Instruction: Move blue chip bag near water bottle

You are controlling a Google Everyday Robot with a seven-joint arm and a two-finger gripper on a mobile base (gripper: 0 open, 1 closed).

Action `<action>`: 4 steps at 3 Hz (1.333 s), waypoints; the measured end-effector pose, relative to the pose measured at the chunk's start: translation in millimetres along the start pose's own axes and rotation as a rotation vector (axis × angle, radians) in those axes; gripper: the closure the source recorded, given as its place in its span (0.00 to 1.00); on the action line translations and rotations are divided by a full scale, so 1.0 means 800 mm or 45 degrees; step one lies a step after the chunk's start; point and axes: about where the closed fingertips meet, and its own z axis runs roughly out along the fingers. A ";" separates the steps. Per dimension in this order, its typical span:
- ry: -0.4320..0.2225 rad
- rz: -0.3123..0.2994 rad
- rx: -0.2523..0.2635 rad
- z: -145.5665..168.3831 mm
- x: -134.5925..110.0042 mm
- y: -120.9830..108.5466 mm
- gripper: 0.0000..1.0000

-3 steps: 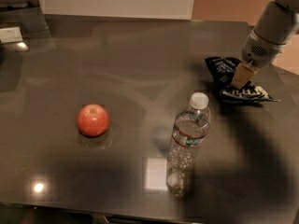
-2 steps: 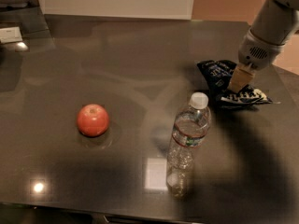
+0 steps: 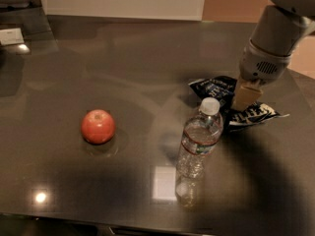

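The blue chip bag lies crumpled on the dark table at the right, with a white-lettered end sticking out to the right. My gripper comes down from the upper right and is shut on the middle of the bag, holding it low at the table. The water bottle stands upright just left of and in front of the bag. Its white cap almost touches the bag's edge in this view.
A red apple sits on the table at the left, well apart from the bottle. A small white object lies at the far left back. The table's front edge runs along the bottom, its right edge behind my arm.
My gripper has moved left and toward the front with the chip bag in it, bringing the bag close to the bottle. The bottle and apple have not moved.
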 end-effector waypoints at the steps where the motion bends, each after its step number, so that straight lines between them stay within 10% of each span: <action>1: 0.020 -0.097 -0.030 0.006 -0.003 0.021 0.84; 4: 0.015 -0.229 -0.097 0.017 -0.007 0.048 0.14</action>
